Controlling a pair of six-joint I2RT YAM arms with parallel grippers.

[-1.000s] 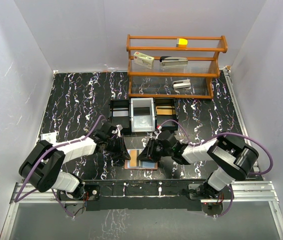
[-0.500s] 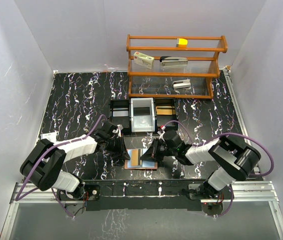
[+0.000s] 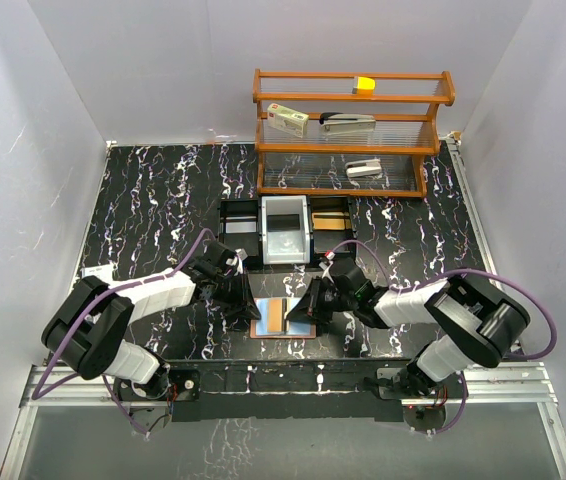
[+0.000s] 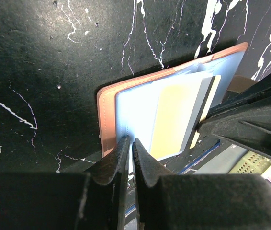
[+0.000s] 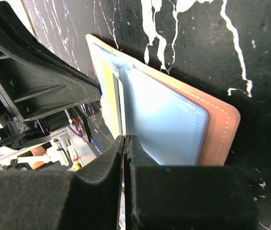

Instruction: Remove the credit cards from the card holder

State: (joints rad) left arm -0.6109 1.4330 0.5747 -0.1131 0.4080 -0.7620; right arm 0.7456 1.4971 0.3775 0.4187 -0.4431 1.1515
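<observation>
While the card holder (image 4: 107, 120) is lying open on the surface (image 4: 39, 72), left claw (image 4: 129, 143) narrowly pinching its edge and right claw (image 5: 125, 140) sitting closed at the credit cards (image 4: 176, 115), a weak left pinch is likely risking dragging it along.

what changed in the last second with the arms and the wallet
The right end effector drew back to the right, uncovering more of the open card holder, and its jaws closed shut; whether they grip anything is unclear. The left end effector stayed at the holder's left edge. Holder, black tray and shelf did not move.
</observation>
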